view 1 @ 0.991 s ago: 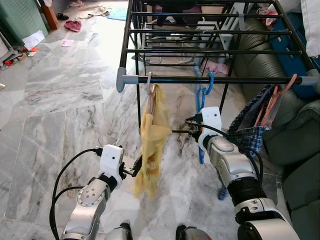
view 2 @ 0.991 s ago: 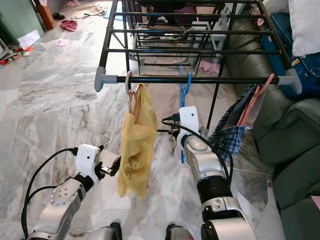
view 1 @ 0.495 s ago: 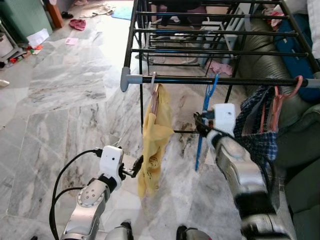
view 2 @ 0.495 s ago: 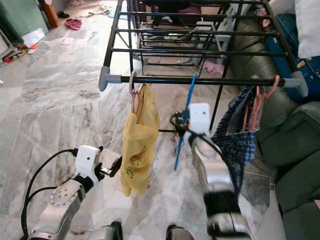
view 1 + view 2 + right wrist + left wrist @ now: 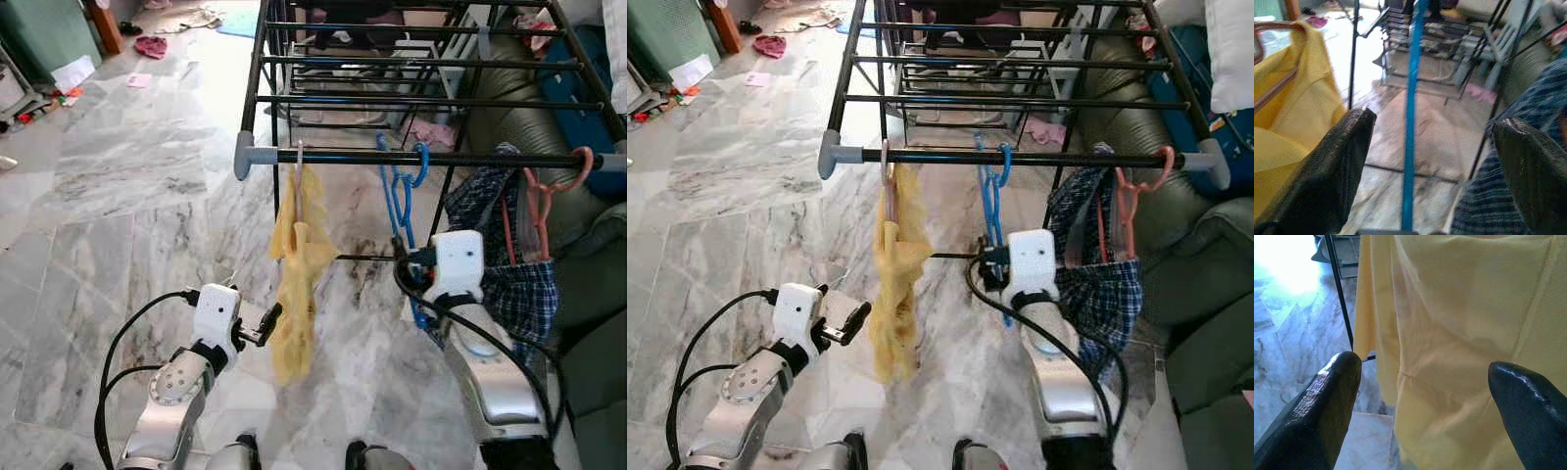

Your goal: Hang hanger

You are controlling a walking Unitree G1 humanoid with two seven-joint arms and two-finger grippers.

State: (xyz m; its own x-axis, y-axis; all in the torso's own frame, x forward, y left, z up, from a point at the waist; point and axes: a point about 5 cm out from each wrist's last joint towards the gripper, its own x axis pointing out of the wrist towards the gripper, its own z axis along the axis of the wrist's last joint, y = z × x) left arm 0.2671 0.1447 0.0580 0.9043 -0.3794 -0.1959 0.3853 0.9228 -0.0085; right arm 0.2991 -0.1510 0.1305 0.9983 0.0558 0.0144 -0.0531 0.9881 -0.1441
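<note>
A blue hanger point(image 5: 397, 191) hangs empty by its hook on the black front rail point(image 5: 343, 156) of the drying rack. My right gripper point(image 5: 1435, 127) is open just below and in front of it. The hanger's blue bar point(image 5: 1410, 122) runs between the two fingers without touching either. Left of it on the same rail, a yellow garment point(image 5: 297, 264) hangs on a pinkish hanger. My left gripper point(image 5: 266, 321) is open, low down, right beside the garment's lower part point(image 5: 1459, 333). A blue plaid garment point(image 5: 509, 245) hangs on a red hanger at the rail's right end.
A dark green sofa point(image 5: 578, 284) stands close on the right, under the rack's right end. More black rails point(image 5: 421, 101) run behind the front one. The grey marble floor point(image 5: 127, 196) stretches to the left, with clothes point(image 5: 144, 46) lying far off.
My right arm has come up a little, and the blue hanger's bar now hangs between its fingers. The yellow garment has turned edge-on. The left arm has stayed put.
</note>
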